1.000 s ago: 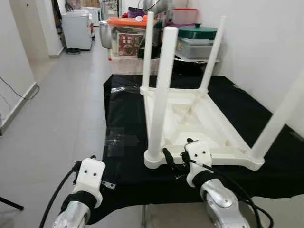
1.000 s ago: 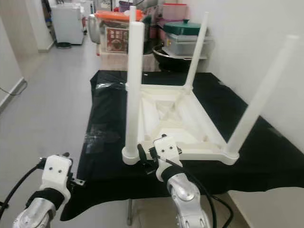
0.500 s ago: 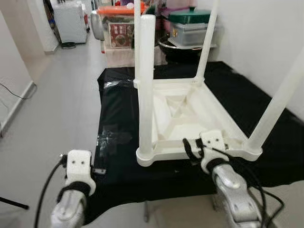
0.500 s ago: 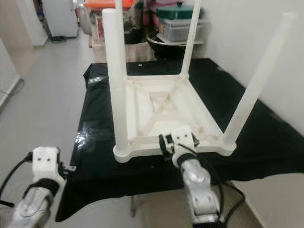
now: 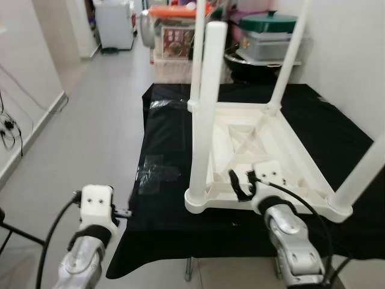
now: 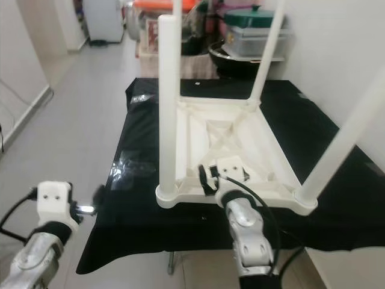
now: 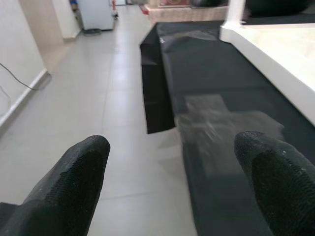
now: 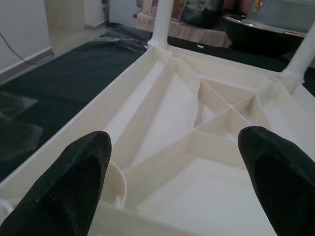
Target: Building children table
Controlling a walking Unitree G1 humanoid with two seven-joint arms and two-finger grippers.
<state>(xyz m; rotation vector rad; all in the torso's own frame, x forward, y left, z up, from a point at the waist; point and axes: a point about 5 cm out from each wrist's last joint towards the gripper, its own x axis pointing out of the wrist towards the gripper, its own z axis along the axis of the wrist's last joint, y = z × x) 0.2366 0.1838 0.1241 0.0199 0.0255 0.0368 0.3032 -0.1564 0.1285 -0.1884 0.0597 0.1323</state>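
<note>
Left eye view is taking in the left gripper [image 5: 123, 212] first, hanging off the corner of the black cloth [image 5: 162, 156] over bare floor, its fingers spread apart and holding nothing. Moving rightward, the white children's table [image 5: 264, 150] is lying upside down on that cloth, four legs pointing up. It is looking like hollow moulded plastic, so probably light, stiff and a bit slick; the ribbed rim or the base of the near leg [image 5: 204, 114] seems the safest hold. The right gripper [image 5: 240, 183] is hovering over the near rim, fingers wide open on nothing. Behind, storage boxes [image 5: 264, 39] and a white wall on the right are crowding the far legs, leaving little room for flipping.
</note>
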